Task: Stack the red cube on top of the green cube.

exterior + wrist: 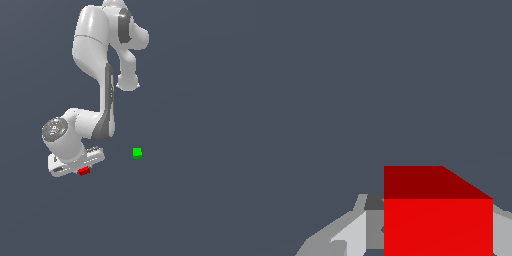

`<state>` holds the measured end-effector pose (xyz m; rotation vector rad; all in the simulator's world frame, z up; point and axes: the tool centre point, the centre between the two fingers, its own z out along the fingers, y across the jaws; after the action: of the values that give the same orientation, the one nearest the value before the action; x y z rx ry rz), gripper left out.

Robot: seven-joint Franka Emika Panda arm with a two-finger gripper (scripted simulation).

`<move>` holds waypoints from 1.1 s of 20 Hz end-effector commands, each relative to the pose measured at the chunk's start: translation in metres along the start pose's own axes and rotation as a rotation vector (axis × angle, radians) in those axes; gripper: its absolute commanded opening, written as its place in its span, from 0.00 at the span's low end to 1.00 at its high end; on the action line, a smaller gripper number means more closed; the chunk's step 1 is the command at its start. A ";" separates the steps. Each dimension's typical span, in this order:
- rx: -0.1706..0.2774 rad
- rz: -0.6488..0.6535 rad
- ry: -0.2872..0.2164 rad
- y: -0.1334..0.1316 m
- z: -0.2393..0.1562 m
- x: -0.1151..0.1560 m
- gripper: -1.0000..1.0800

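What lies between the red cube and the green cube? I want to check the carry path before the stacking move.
Nothing visible. The red cube sits at the gripper, and only bare gray floor separates it from the green cube, toward the exterior view's right. The wrist view shows only floor beyond the red cube.

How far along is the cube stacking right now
Nothing is stacked yet. In hand: the gripper is over the red cube, and the wrist view shows the cube between the fingers; whether they are clamped on it I cannot tell. Left: carry it toward the exterior view's right to the green cube, which sits alone, and set it on top.
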<state>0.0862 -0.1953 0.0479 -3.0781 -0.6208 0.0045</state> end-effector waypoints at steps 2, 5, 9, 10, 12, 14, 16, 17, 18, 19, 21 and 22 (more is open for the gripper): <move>-0.002 0.000 0.002 0.000 -0.027 0.000 0.00; -0.002 0.000 0.002 0.000 -0.048 0.000 0.00; -0.002 0.000 0.002 0.000 -0.066 0.000 0.00; -0.002 0.000 0.002 0.000 -0.068 0.000 0.00; -0.002 0.000 0.002 0.000 -0.072 0.001 0.00; -0.002 0.000 0.002 0.001 -0.072 0.001 0.00; -0.002 0.000 0.003 0.001 -0.072 0.001 0.00; -0.002 0.000 0.003 0.001 -0.072 0.001 0.00; -0.002 0.000 0.003 0.000 -0.072 0.001 0.00; -0.002 0.000 0.003 -0.001 -0.071 0.001 0.00; -0.002 0.000 0.003 -0.004 -0.071 0.001 0.00; -0.002 0.000 0.003 -0.005 -0.070 0.001 0.00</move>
<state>0.0860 -0.1924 0.1182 -3.0799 -0.6202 0.0002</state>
